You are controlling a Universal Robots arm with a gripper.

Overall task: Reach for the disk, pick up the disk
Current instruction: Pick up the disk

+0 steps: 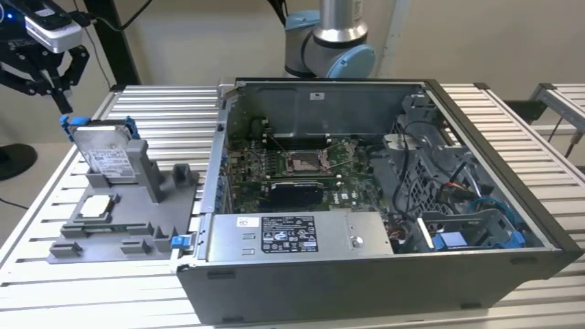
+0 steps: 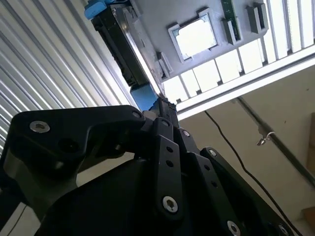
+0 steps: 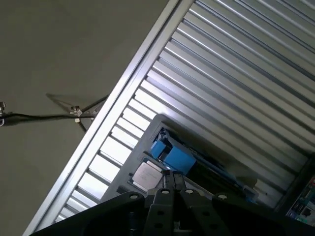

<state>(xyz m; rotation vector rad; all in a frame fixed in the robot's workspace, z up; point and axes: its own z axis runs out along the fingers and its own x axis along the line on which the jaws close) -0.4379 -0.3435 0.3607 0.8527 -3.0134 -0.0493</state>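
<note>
Blue-framed disk point(image 1: 108, 156) stands upright in a grey holder point(image 1: 146, 188) in the exterior view, the gripper point(image 1: 64, 101) hovering above it; both wrist views show its fingers point(image 2: 167, 118) clenched together, empty.

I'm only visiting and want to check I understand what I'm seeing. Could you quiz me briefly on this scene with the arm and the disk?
1. True or false: the gripper is holding the disk.
2. How does the disk sit? A lying flat; B upright in the grey holder; C hanging from the gripper.
3. Name the small thing lying flat on the holder, below the disk in the exterior view.

Key: 1 false: the gripper hangs apart from the disk, above it and toward the exterior view's left. 2 B. 3 the square silver chip.
</note>
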